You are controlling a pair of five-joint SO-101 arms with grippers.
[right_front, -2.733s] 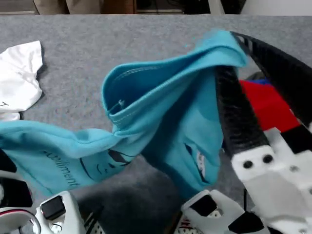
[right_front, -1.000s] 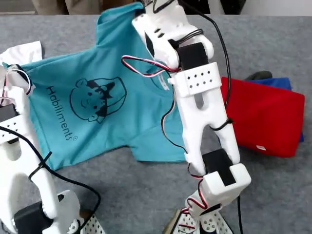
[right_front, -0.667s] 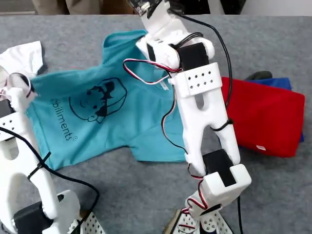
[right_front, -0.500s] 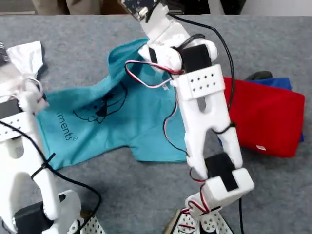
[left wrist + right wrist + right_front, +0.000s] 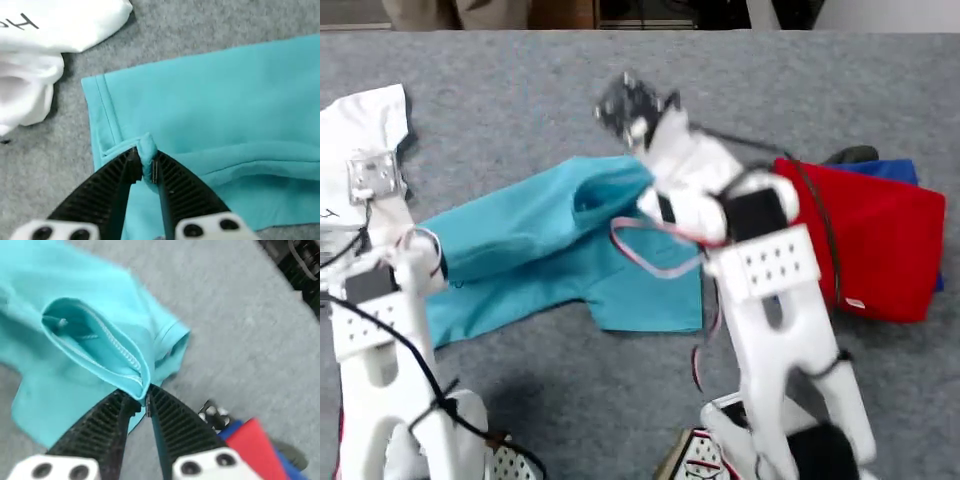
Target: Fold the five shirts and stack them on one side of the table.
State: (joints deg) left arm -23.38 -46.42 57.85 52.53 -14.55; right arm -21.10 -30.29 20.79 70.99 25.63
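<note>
Teal shirt: centre-left of the table, doubled over lengthwise into a long band. One short sleeve juts out on the near side.

Left gripper: at the band's left end, by the hem. Jaws clamped on a small peak of teal cloth.

Right gripper: at the right end. Jaws closed on the stitched edge of the neck opening, which gapes open beside them.

Red shirt: folded, right of the teal one, resting on a blue shirt whose edge shows at its far side. White shirt: crumpled, far left.

Risks, as judged:
- Both grips take only a narrow bite of fabric. A pull that tightens the band could slip one end out and let the fold fall open.
- The open collar and loose sleeve may bunch under the next fold and leave a lumpy, skewed packet.
- The right arm works close to the red stack; a wide swing could nudge it out of square.
</note>
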